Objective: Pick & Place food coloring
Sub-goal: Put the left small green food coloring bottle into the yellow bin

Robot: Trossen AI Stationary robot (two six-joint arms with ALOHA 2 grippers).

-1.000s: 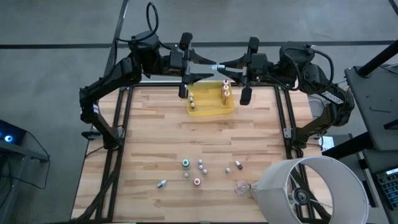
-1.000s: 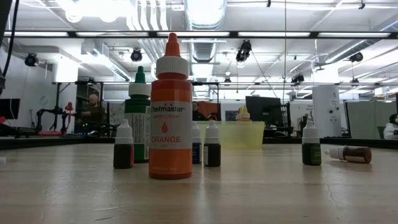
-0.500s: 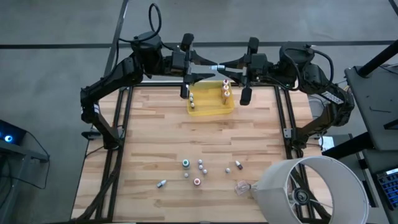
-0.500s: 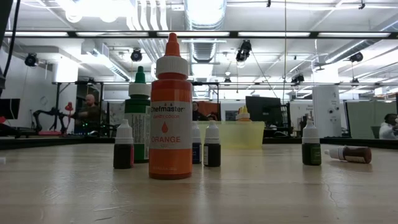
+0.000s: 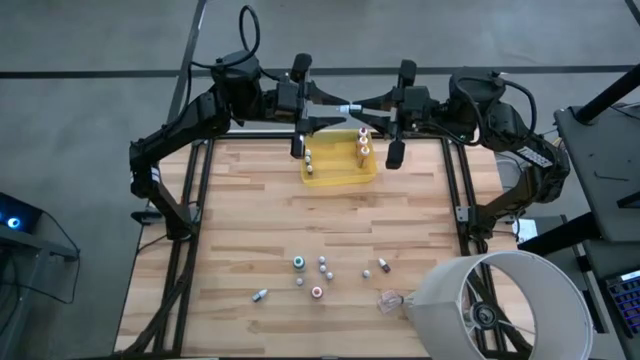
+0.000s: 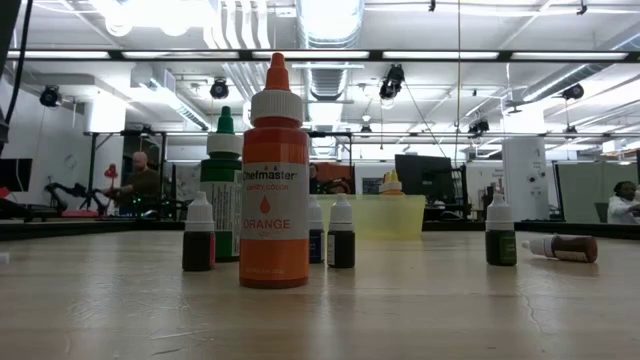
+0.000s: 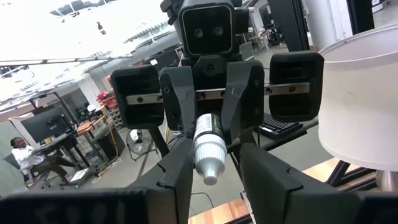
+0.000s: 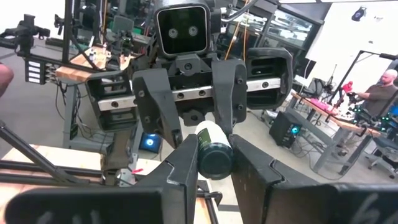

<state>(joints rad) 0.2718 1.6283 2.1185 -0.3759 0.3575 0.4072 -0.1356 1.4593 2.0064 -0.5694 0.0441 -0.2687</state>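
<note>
One small food coloring bottle point(image 5: 350, 105), dark body and white cap, is held level in the air over the translucent yellow tray point(image 5: 340, 178) at the table's far edge. My right gripper point(image 8: 214, 148) is shut on it. My left gripper point(image 7: 216, 158) faces it from the table's left, open. Its two fingers stand on either side of the white cap point(image 7: 208, 155), with a gap on one side. Several bottles point(image 5: 362, 148) stand upright in the tray. Several more point(image 5: 318, 270) stand or lie near the near edge, among them the orange one point(image 6: 274, 180). My right gripper pinches the bottle's dark body point(image 8: 214, 160) at its bottom end between the two fingers. The fingers come level from the table's right and lie along the bottle. The bottle is lifted clear and lies level, its cap point(image 7: 208, 155) pointing to the table's left.
A big white lampshade point(image 5: 500, 305) lies at the near right corner, with a clear crumpled plastic scrap point(image 5: 390, 300) beside it. Bare wood point(image 5: 330, 220) lies between the tray and the loose bottles. People sit in the room behind.
</note>
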